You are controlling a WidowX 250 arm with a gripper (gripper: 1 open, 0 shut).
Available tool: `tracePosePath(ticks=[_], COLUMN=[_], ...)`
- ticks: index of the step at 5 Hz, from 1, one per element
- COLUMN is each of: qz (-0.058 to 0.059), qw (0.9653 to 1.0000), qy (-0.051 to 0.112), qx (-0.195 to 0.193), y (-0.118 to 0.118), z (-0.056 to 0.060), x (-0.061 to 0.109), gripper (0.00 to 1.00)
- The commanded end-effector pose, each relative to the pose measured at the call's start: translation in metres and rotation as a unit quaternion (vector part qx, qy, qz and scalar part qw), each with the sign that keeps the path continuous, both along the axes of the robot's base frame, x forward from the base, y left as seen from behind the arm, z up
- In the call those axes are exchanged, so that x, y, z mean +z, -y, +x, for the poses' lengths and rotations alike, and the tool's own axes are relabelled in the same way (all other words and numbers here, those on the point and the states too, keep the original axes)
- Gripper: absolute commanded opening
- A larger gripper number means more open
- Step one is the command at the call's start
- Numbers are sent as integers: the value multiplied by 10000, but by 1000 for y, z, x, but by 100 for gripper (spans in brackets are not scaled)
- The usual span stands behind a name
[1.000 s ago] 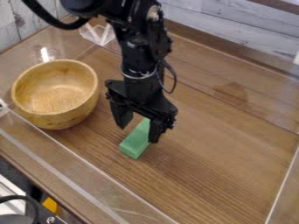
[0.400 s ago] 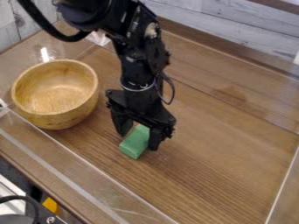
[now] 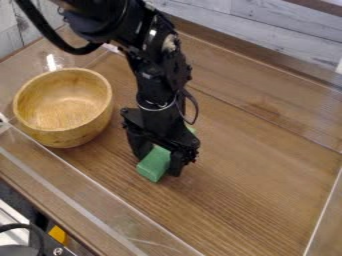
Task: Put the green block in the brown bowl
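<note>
Green matte rectangular block [image 3: 156, 164] sits between your open black gripper [image 3: 162, 158] jaws; its long axis crosses them.

The bench [image 3: 254, 190] is a brown wood-grain surface that fills most of the view, its grain running from the far left toward the near right. A low transparent wall [image 3: 94, 185] fences the working area: one clear panel crosses the near side on a diagonal, and another stands along the right edge, catching pale reflections. Beyond the far edge of the bench lies a pale, whitewashed plank surface [image 3: 287, 35]. At the far left a light panel [image 3: 11, 28] stands upright. In the near left corner, outside the clear wall, sit dark cables [image 3: 20, 238] and a small yellow-and-black piece, too small to make out.
</note>
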State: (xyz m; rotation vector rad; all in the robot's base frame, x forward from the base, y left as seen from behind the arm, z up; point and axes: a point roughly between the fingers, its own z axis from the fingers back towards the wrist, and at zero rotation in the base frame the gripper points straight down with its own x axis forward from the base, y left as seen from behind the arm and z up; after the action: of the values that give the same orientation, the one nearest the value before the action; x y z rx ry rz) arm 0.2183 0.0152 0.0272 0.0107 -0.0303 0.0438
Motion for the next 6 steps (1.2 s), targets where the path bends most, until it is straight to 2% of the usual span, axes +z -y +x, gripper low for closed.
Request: tracePosePath(ticks=[1, 2, 3, 6], qz=[-30, -59, -68, -170], qw=[9999, 9999, 9999, 9997], qy=[94, 87, 63, -123], qx=[63, 62, 91, 145], y=[-3, -3, -4, -10], z=[3, 3, 2, -5], x=[1, -1, 0, 11], gripper=[100, 100, 0, 0])
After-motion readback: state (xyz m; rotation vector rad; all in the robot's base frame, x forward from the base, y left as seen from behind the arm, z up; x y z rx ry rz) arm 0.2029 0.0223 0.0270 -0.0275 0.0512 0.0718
